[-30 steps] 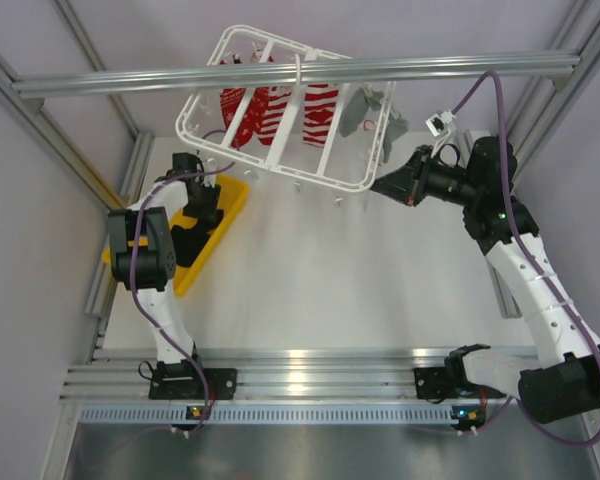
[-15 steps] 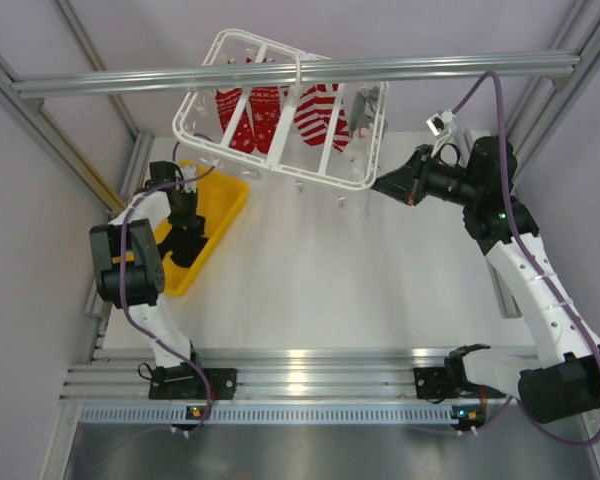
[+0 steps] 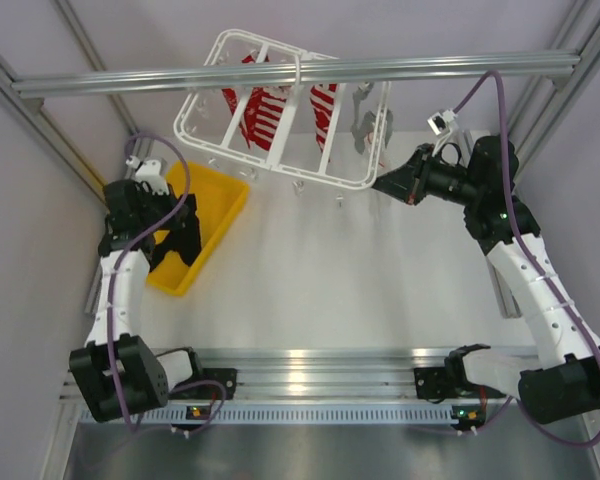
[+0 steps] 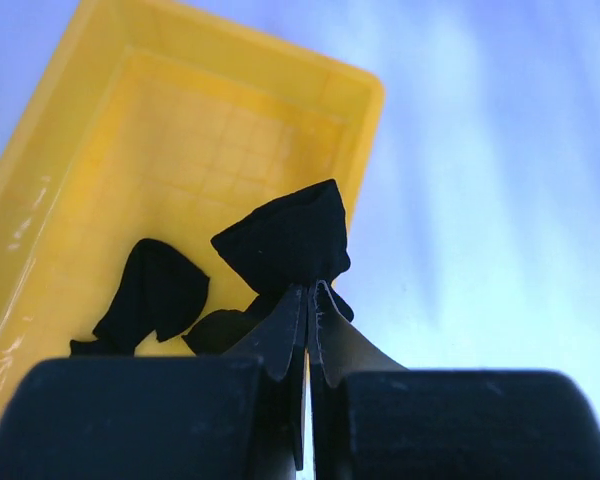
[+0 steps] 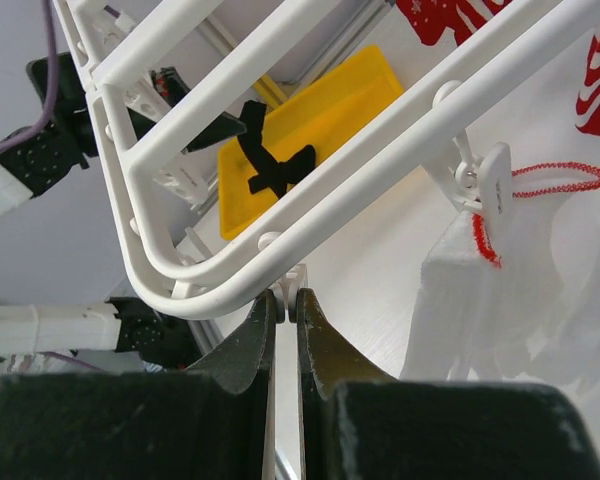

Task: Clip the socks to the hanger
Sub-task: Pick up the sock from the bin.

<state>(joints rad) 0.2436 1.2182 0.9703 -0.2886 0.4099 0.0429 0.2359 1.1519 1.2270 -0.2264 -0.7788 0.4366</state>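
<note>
left gripper (image 4: 308,300): fingers are pressing together, clamping a fold of a black sock (image 4: 285,240), which is hanging over the right half of the yellow tray (image 4: 230,45).

second black sock (image 4: 155,295): is lying crumpled on the tray floor, just left of the held one.

yellow tray: is sitting at the left side of the table (image 3: 310,270).

hanger (image 3: 280,110): is hanging tilted from the metal rail (image 3: 430,68) by its hook, above the far part of the table.

right gripper (image 5: 285,298): fingers are closing on a small white tab under the rounded corner of the hanger rim, at the hanger's right end.

red-and-white socks (image 3: 265,110): are dangling under the hanger's middle bars.

pale garment (image 5: 480,290): is hanging from a clip (image 5: 495,180) on the near bar, beside the right gripper.
</note>
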